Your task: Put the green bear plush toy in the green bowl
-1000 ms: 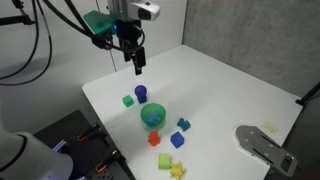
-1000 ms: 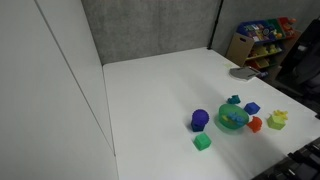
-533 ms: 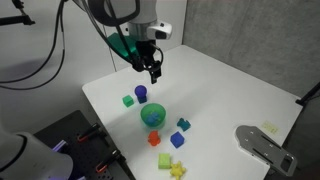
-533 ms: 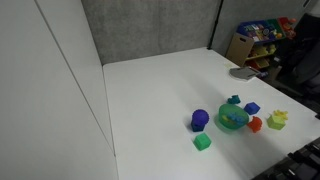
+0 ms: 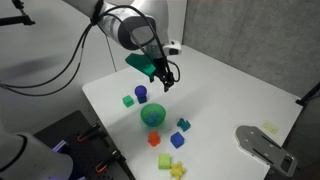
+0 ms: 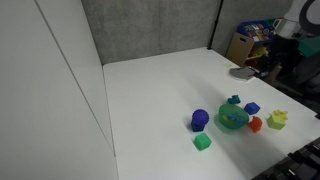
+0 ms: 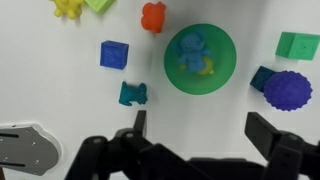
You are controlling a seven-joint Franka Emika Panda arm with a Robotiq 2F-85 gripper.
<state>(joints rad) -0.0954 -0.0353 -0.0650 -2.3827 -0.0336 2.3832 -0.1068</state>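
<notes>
The green bear plush toy [image 7: 133, 94] lies on the white table, just beside the green bowl [image 7: 226, 70]; it also shows in both exterior views [image 5: 183, 124] [image 6: 233, 100]. The bowl [image 5: 152, 122] [image 6: 232, 122] holds a small blue toy with yellow bits. My gripper [image 7: 200, 130] is open and empty, with its fingers wide apart. It hangs above the table [image 5: 163, 80], behind the bowl and near the purple spiky ball [image 5: 141, 93], touching nothing.
Around the bowl are a bright green cube [image 7: 298, 44], a blue block [image 7: 114, 54], an orange toy [image 7: 153, 16], a yellow piece [image 5: 178, 170] and the green bear. A grey flat plate [image 5: 262, 142] lies at the table's corner.
The arm has swung across and down from the table's back towards the group of toys. The gripper stays open. The toys and the bowl have not moved.
</notes>
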